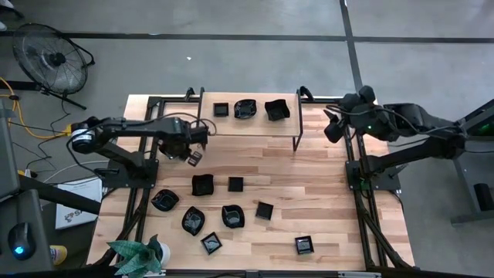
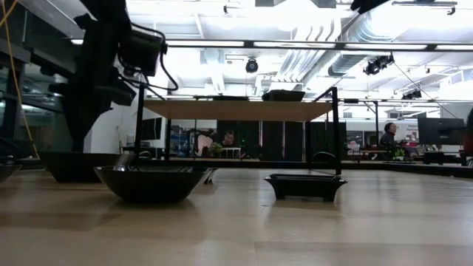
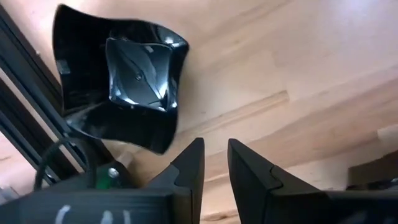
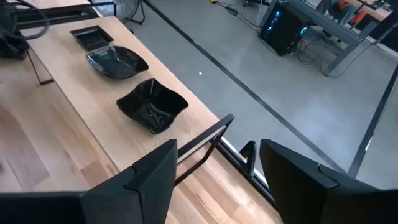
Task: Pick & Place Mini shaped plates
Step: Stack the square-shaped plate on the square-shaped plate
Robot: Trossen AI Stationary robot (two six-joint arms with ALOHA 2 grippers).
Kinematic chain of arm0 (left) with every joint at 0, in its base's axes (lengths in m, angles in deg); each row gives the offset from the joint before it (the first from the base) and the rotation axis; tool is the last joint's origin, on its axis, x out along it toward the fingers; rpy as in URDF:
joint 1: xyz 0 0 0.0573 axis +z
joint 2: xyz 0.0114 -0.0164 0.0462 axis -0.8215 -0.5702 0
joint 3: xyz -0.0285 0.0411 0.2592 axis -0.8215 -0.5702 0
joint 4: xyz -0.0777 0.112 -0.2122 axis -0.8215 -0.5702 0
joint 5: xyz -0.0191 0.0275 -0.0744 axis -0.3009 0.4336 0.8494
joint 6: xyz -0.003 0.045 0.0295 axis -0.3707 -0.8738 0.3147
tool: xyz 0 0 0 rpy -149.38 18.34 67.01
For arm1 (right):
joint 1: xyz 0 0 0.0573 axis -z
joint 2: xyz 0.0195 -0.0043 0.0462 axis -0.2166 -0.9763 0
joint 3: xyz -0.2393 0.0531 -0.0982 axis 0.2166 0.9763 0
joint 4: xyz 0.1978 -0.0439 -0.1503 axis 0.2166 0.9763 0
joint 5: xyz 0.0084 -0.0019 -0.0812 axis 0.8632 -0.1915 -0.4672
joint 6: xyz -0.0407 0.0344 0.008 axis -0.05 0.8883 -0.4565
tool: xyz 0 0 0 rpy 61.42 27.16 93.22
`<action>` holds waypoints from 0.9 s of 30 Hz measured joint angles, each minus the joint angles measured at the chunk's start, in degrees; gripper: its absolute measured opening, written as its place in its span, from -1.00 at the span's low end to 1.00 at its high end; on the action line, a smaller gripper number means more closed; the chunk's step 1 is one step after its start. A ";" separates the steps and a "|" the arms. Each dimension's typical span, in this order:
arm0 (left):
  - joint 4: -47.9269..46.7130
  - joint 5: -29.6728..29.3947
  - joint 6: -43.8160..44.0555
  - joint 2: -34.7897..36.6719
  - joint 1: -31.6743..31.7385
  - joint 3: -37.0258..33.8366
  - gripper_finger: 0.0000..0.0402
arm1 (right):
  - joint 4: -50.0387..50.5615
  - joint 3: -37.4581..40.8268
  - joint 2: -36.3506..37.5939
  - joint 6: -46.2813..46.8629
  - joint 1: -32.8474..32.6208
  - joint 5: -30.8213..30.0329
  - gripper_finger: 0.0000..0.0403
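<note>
High view: left hand (image 1: 194, 157), fingers narrowly parted and apparently empty, hovers left of center above black plates (image 1: 202, 184); right hand (image 1: 332, 123) gapes wide, upper right.

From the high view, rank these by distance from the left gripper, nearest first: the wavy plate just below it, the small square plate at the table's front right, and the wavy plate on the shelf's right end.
Left gripper, measured from there:
1. Wavy plate on the table, directly in front of it.
2. Wavy plate on the shelf, at its right end.
3. Small square plate, front right of the table.
</note>
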 joint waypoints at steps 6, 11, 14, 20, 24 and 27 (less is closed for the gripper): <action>0.38 -4.24 10.92 0.06 -5.72 0.01 -0.66 | 0.00 0.00 0.12 -1.59 1.95 2.26 0.11; 0.79 -4.33 16.69 1.99 -7.85 0.23 -0.66 | -0.02 0.00 0.12 -3.13 3.05 4.82 0.11; -0.45 -5.12 21.53 4.75 -7.72 0.31 -0.66 | -0.02 0.00 0.12 -3.14 3.47 6.53 0.11; -4.90 -7.79 28.75 12.74 -6.80 0.31 -0.66 | -0.02 0.00 0.12 -4.07 3.56 9.38 0.11; -5.72 -7.83 28.12 16.77 -2.75 0.31 -0.66 | -0.04 0.00 0.12 -5.34 3.56 9.46 0.11; -4.65 -6.74 25.36 18.74 1.83 0.31 -0.58 | -0.07 0.00 0.12 -6.29 3.56 10.37 0.12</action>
